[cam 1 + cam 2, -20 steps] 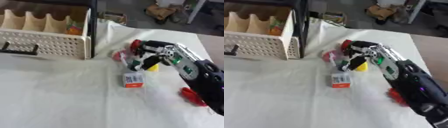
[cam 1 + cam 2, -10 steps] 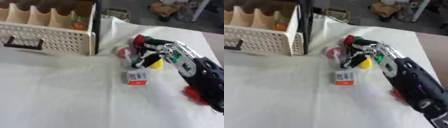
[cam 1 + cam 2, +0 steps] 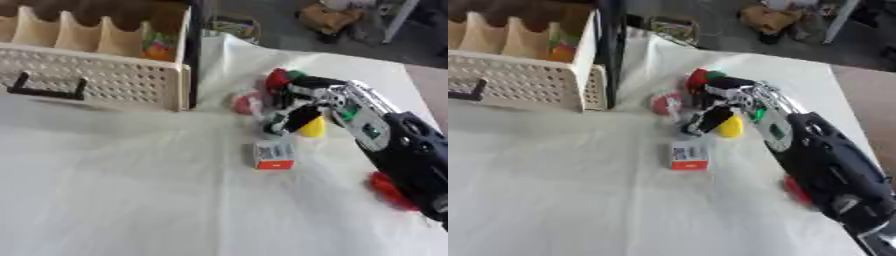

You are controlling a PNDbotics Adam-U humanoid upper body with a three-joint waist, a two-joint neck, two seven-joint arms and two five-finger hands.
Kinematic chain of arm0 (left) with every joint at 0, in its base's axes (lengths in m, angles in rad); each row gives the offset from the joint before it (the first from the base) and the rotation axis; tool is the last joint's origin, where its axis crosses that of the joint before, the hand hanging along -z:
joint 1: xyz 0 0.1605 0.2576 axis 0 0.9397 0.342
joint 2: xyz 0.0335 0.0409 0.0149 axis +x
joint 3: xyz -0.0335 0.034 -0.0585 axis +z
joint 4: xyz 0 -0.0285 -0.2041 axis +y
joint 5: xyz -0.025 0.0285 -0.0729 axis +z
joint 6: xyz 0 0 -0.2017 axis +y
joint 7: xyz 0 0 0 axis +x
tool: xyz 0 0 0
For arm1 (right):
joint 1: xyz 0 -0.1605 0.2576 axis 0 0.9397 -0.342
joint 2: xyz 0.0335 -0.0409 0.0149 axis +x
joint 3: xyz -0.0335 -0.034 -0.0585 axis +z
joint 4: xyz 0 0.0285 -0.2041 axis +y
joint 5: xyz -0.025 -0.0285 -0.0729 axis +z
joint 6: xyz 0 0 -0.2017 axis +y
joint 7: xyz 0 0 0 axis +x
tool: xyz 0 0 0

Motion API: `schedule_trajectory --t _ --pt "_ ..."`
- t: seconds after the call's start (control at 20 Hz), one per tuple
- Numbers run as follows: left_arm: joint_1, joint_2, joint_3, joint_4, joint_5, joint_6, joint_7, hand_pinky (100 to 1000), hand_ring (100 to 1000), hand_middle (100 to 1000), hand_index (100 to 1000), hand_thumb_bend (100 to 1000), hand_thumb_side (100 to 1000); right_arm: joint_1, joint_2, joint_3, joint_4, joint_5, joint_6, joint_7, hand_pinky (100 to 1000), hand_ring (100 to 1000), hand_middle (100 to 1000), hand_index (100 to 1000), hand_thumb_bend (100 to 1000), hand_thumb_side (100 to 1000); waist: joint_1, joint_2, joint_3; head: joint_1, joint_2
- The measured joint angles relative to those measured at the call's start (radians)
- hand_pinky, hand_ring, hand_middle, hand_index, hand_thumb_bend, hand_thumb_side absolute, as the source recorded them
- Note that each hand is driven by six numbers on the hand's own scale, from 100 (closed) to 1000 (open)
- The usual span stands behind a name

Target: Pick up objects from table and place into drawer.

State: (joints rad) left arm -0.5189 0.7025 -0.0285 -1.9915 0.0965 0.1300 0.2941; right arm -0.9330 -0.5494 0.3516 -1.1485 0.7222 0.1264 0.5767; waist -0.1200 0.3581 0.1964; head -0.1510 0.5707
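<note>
The right hand [image 3: 328, 102] is reached into a cluster of small objects on the white tabletop [image 3: 131, 200], its fingers [image 3: 293, 120] curled among them; what they hold cannot be told. A yellow object [image 3: 311, 128] touches them, a small box [image 3: 274, 155] lies just below, and the open drawer [image 3: 96, 75] is seen at upper left.

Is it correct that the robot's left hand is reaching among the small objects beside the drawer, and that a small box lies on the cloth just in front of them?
Not quite: it is the right hand, entering from the right in the left eye view. The small box does lie before the objects, near the drawer.
</note>
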Motion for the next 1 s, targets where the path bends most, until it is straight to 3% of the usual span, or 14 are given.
schedule_trajectory --t 1.0 --pt "0.0 -0.009 0.001 0.0 0.012 0.005 -0.005 215 100 113 708 100 346 0.036 -0.02 0.0 -0.014 -0.002 -0.012 0.022 851 818 623 753 445 481 0.001 -0.019 0.003 0.004 0.008"
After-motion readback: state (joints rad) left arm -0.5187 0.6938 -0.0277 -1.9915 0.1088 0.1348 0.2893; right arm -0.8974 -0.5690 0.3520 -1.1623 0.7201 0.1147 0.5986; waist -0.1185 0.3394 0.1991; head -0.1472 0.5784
